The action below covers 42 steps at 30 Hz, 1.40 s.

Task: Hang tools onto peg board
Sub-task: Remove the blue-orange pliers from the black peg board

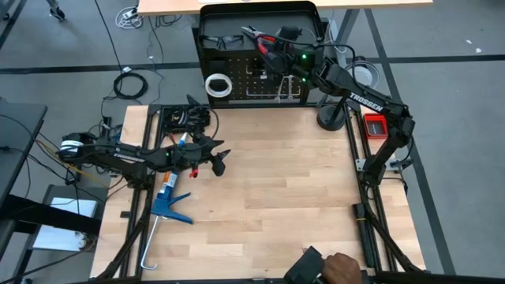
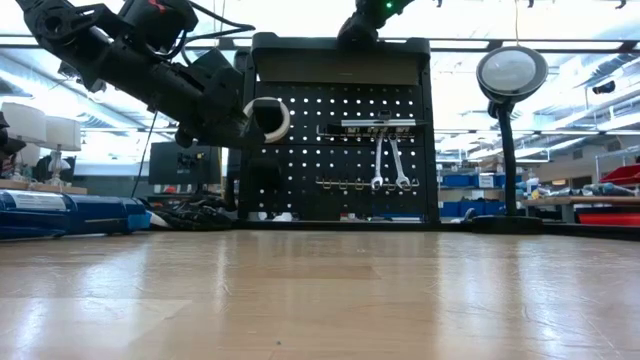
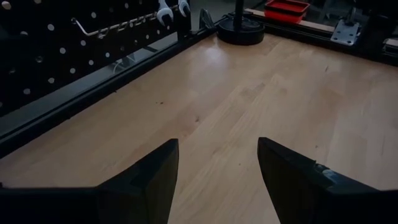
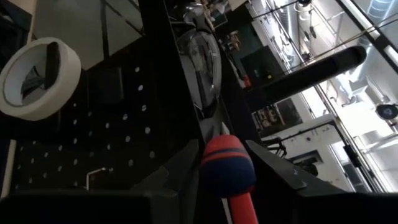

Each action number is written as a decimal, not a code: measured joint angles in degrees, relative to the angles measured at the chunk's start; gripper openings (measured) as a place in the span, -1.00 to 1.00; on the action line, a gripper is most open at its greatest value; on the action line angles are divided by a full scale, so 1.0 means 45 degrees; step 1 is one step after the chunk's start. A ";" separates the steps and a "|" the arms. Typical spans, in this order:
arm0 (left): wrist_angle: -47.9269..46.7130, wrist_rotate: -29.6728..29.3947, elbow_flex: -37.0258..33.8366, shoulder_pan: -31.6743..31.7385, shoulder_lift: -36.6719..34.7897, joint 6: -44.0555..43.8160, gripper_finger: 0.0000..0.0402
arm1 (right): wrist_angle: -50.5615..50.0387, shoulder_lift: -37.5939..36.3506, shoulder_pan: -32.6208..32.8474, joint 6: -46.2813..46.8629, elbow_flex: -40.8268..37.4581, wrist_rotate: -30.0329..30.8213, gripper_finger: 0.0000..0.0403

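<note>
The peg board [image 1: 260, 79] stands upright at the table's far edge. On it hang the white tape roll [image 1: 218, 85], two silver wrenches [image 2: 388, 165] and the black bar [image 2: 368, 128]. Dark-framed safety glasses [image 1: 221, 38] sit at its top. My right gripper [image 1: 274, 47] reaches over the board's top and is shut on the red-handled pliers [image 1: 256, 35]. My left gripper [image 1: 218, 155] is open and empty above the table's left part; the wood shows between its fingers in the left wrist view [image 3: 217, 168]. My right gripper pinches the pliers by a red, blue-banded handle [image 4: 227, 163] between its two fingers, near the handle's free end. The fingers lie roughly along the pliers, whose metal head [image 4: 202, 56] points away from the gripper beside the board's top. I cannot tell whether the pliers touch the board.
A blue caulking gun [image 1: 170, 201] lies at the table's left edge. A round lamp on a black stand [image 1: 359, 75] and a red tray [image 1: 375, 124] stand at the far right. A person's hand [image 1: 341, 268] shows at the near edge. Bare wood [image 1: 284, 181] lies between.
</note>
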 joint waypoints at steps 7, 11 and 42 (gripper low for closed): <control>0.0023 0.0005 0.0000 0.0000 0.0000 0.0007 0.11 | 0.0089 -0.0026 0.0092 -0.0058 0.0010 0.0048 -0.58; 0.0071 0.0005 0.0000 0.0000 0.0000 0.0012 0.11 | 0.0300 -0.0026 0.0097 -0.0023 0.0005 0.0144 -0.58; 0.0180 0.0010 0.0000 0.0000 0.0005 -0.0013 0.11 | 0.2696 -0.1094 0.3345 -0.2852 0.0005 0.4222 -0.59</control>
